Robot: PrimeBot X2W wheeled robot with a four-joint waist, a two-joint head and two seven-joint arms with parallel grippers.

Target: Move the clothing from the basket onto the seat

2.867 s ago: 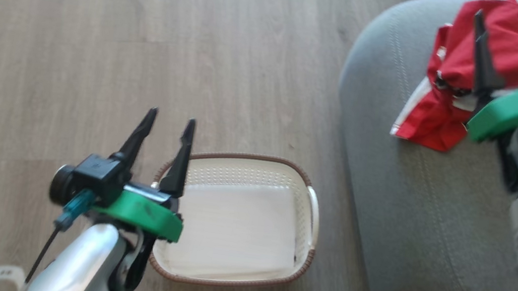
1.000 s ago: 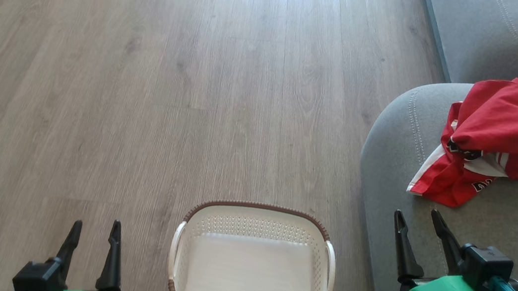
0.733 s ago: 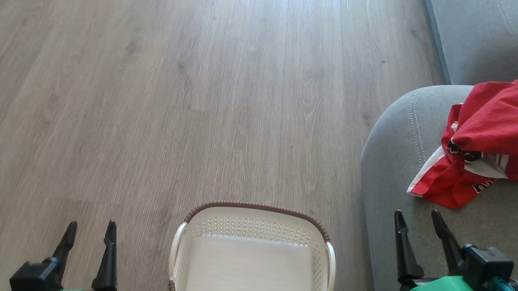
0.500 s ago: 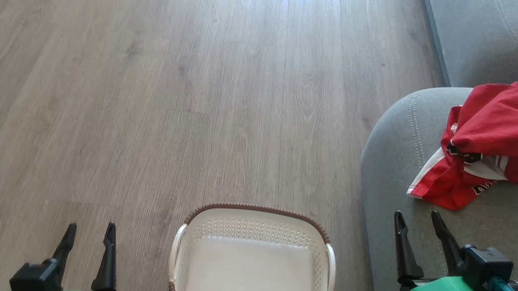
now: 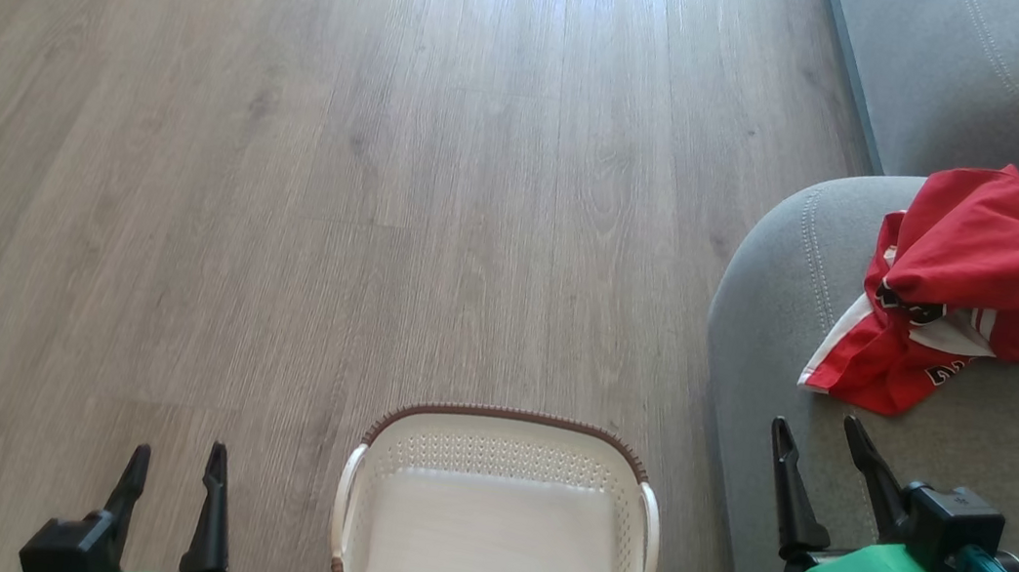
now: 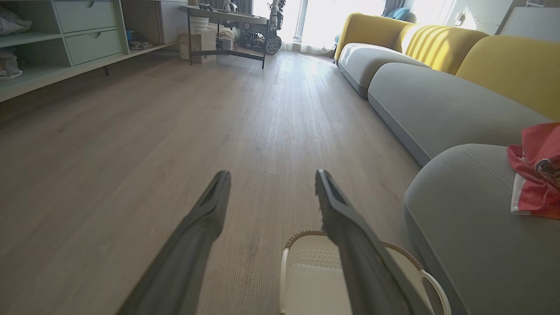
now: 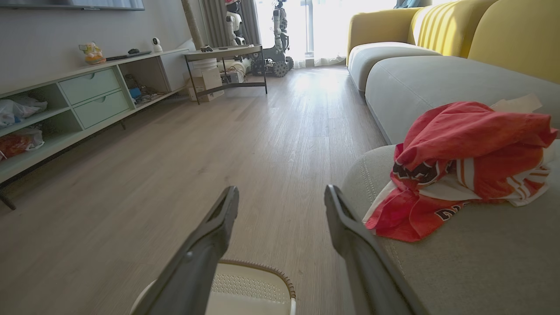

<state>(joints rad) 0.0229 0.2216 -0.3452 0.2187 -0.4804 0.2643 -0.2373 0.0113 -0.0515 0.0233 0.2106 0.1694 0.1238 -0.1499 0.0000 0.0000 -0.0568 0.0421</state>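
Observation:
The red clothing [image 5: 971, 293] with white stripes and dark lettering lies in a crumpled heap on the grey seat [image 5: 970, 455], also seen as the clothing [image 7: 463, 162] and the clothing [image 6: 536, 175]. The cream basket [image 5: 496, 525] with its brown rim stands on the floor at the bottom centre, nothing inside it. My right gripper [image 5: 818, 427] hangs open over the seat's near corner, short of the clothing, nothing between its fingers. My left gripper [image 5: 180, 456] is open at the lower left, beside the basket.
Wood floor [image 5: 291, 149] spreads ahead and to the left. Another grey cushion [image 5: 990, 74] sits behind the seat, with yellow backrests [image 6: 503, 61] along the sofa. A low shelf unit [image 7: 65, 100] and a small table [image 7: 223, 61] stand far off.
The right gripper has let go of the clothing on the seat and drawn back near me. The left arm moved to the lower left. The camera turned, then kept tilting slightly.

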